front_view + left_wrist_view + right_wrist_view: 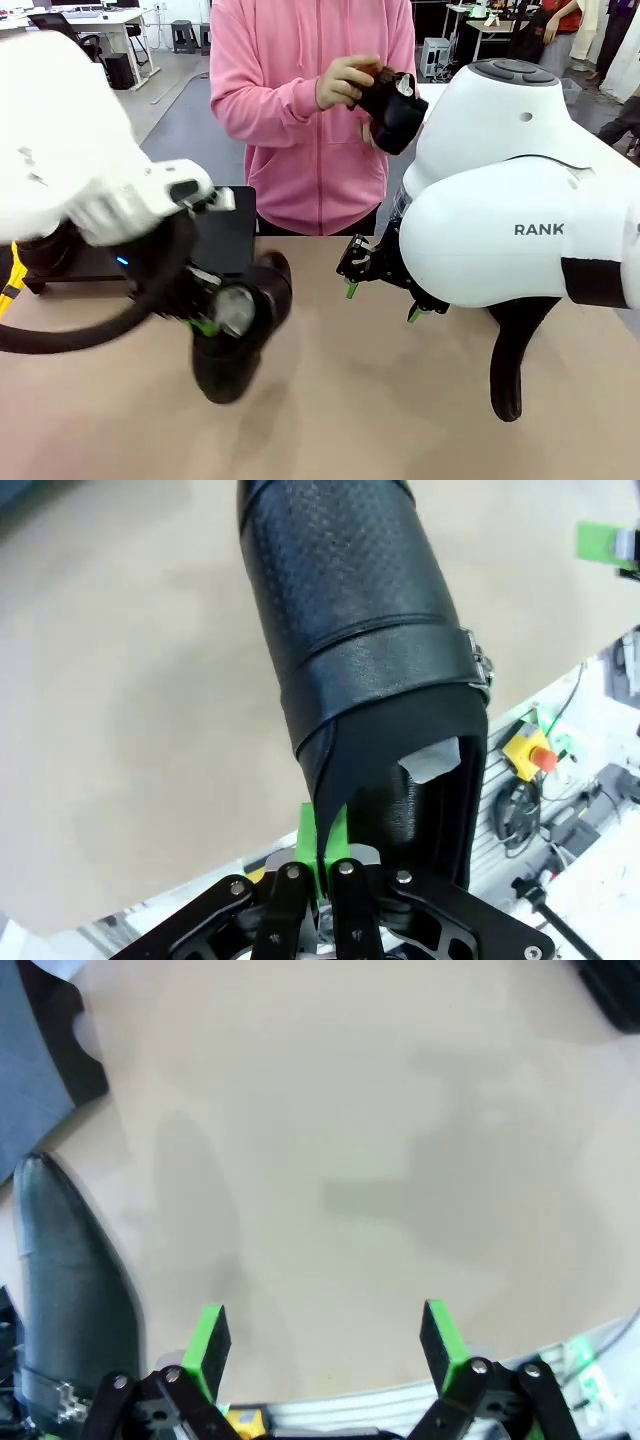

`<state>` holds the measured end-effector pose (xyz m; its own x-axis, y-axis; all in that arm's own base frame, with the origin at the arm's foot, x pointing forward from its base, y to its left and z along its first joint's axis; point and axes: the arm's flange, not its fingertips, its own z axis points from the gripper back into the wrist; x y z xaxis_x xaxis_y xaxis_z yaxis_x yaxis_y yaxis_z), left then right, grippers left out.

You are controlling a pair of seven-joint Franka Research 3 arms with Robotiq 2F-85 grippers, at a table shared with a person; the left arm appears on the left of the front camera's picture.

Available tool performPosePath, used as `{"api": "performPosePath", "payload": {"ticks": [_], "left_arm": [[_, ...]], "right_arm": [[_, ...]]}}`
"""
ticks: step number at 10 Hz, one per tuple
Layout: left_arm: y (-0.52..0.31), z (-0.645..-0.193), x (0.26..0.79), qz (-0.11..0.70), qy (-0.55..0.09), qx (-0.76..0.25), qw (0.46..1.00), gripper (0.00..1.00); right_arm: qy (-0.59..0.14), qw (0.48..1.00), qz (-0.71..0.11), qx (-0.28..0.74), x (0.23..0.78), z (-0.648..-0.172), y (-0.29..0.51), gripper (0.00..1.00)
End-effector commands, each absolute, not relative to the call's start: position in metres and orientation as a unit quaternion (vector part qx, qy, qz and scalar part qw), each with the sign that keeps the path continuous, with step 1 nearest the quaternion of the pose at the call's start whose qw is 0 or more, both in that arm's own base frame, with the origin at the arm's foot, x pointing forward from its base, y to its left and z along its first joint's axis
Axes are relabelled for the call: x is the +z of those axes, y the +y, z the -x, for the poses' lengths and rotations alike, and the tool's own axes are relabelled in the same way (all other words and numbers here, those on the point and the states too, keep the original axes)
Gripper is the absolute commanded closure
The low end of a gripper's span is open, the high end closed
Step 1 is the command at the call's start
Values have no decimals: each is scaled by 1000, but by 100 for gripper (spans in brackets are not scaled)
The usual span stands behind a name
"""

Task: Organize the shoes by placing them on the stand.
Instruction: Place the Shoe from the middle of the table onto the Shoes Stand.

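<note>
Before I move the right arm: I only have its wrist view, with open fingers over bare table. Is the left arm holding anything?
Observer: Yes. The left gripper is shut on the back rim of a buckled black shoe.
Operator: Are any other shoes in play?
Observer: The person holds a second shoe at chest height.
Operator: And the stand?
Observer: A black platform sits at the far edge of the table, at the left, beside the person.
</note>
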<state>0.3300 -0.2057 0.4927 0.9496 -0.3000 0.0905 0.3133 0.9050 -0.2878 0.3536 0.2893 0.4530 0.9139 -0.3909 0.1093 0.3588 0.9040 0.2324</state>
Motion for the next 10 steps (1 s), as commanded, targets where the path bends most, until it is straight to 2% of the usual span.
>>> {"api": "performPosePath", "payload": {"ticks": [1, 3, 5, 10], "left_arm": [[-156, -350, 523, 127, -95, -168, 973, 100], [-113, -374, 542, 74, -169, -163, 969, 100], [-73, -403, 548, 35, -217, -141, 965, 100], [-8, -467, 502, 11, -246, -59, 968, 100]], "right_arm": [[-74, 973, -119, -184, 455, -357, 291, 0], [-74, 973, -119, -184, 455, -357, 291, 0], [-74, 973, -119, -184, 455, -357, 291, 0], [-74, 973, -119, -184, 455, -357, 291, 0]]}}
